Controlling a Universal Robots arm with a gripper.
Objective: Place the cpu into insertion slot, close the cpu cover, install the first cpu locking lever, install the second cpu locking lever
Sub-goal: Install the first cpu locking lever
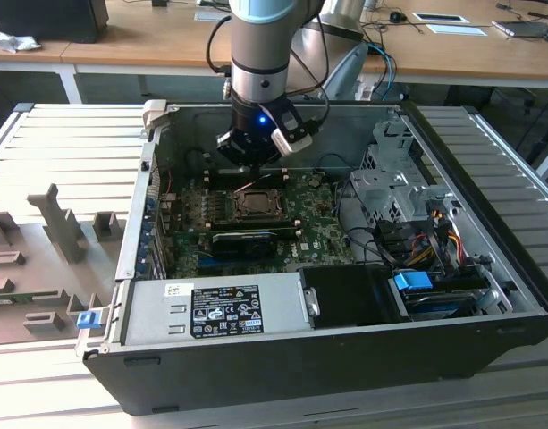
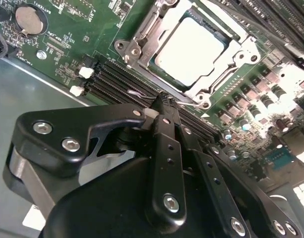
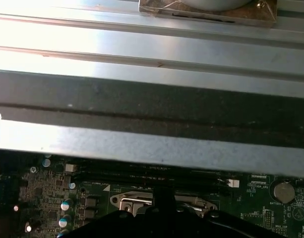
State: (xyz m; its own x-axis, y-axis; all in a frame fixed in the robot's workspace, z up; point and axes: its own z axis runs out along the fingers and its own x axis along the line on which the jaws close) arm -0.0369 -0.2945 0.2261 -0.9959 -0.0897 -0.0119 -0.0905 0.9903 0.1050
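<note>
Gripper (image 2: pixel 162 101) reads clenched: both fingers meet at the tips w/ nothing visible between them, so you're carrying no part. In the exterior view the gripper (image 1: pixel 256 154) hangs low inside the pc case (image 1: pixel 282 366), close over the motherboard (image 1: pixel 323 241) and near the socket. In the second wrist view the tips sit at the edge of the RAM slots (image 2: pixel 109 79), right beside the socket's near side. Can't tell if they touch the board. A thin bright wire (image 2: pixel 134 93) lies across the slots just beside the tips; poss. a lever end, can't confirm.

The cpu (image 2: pixel 190 49) is seated flat in the socket, pale top up. The cpu cover (image 2: pixel 243 52) looks down over it, w/ frame all round and the chip showing thru the window. So by my read steps 1 & 2 are done and you're at the lever stage, prob. the first locking lever. Whether either lever is hooked under its tab, I can't tell.

The lever step calls for closed tips used as a pusher. Make contact on the lever end only, then press down & sideways under the hook. Keep off the RAM slots and the caps (image 2: pixel 245 124) round the socket. Check the cover sits flat before you load it.
</note>
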